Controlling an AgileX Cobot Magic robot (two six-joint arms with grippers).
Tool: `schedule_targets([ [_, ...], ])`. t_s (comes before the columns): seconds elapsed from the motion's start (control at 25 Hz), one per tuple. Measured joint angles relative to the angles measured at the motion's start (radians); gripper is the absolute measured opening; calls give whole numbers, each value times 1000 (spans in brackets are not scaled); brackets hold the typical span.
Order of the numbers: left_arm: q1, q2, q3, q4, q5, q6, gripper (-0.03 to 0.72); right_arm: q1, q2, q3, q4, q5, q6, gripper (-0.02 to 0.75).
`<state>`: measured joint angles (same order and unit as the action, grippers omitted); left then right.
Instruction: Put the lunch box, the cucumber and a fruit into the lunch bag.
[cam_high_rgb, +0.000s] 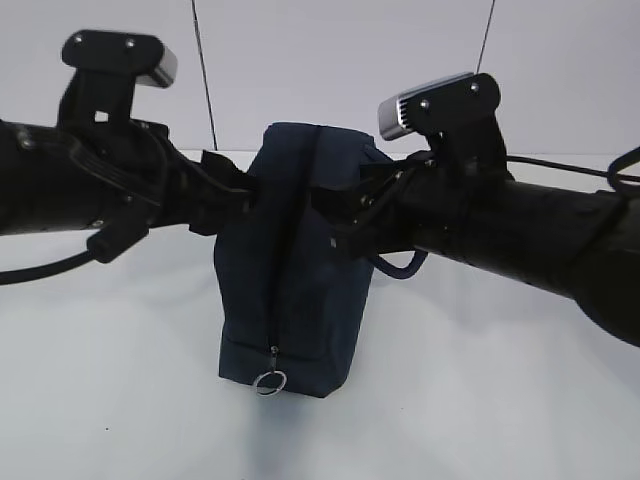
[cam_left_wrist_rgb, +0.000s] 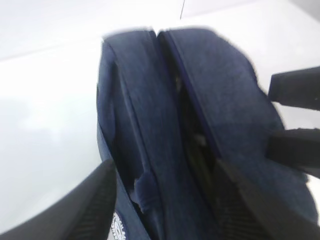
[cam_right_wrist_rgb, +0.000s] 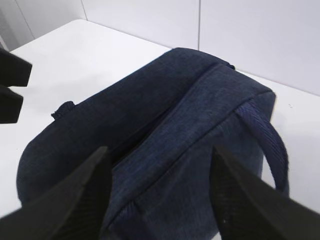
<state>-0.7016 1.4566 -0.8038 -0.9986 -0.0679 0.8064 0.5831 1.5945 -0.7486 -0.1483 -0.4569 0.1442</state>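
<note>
**Both grippers at the bag top, contents not visible**

Exterior: lunch bag (cam_high_rgb: 300, 260) stands upright mid-table, zipper running down the near end with the ring pull (cam_high_rgb: 270, 381) at the bottom edge. Left gripper (cam_high_rgb: 232, 190) and right gripper (cam_high_rgb: 345, 200) meet the upper bag from either side. Jaw state can't be read here. A handle loop (cam_high_rgb: 400, 266) hangs under the right arm.

Left wrist: jaws spread, straddling the left top panel of the bag (cam_left_wrist_rgb: 165, 150). Top seam gapes as a dark slit; something pale inside, can't identify. Opposite gripper's fingers (cam_left_wrist_rgb: 295, 145) at the right edge.

Right wrist: jaws spread over the other top panel (cam_right_wrist_rgb: 170, 150), not clearly pinching fabric. Handle (cam_right_wrist_rgb: 272, 145) curves down the side.

Progress: no lunch box, cucumber or fruit in any view. Probably already packed, unconfirmed. Closing likely remains.
</note>
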Motion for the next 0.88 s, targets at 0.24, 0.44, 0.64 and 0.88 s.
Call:
schedule_targets([
  [0.24,101,-78,0,58,174,0,433,0,-124,0,0,171,29,486],
  [0.44,236,-84,0,113,350,43,434,0,-243,0,0,314,84,486],
  [0.64,296,-112,0,-12,454,273,434,2,-354,0,5,558,198,486],
  [0.88,366,-118,91,-378,658,700,434,83,-417,0,40,725,215,486],
])
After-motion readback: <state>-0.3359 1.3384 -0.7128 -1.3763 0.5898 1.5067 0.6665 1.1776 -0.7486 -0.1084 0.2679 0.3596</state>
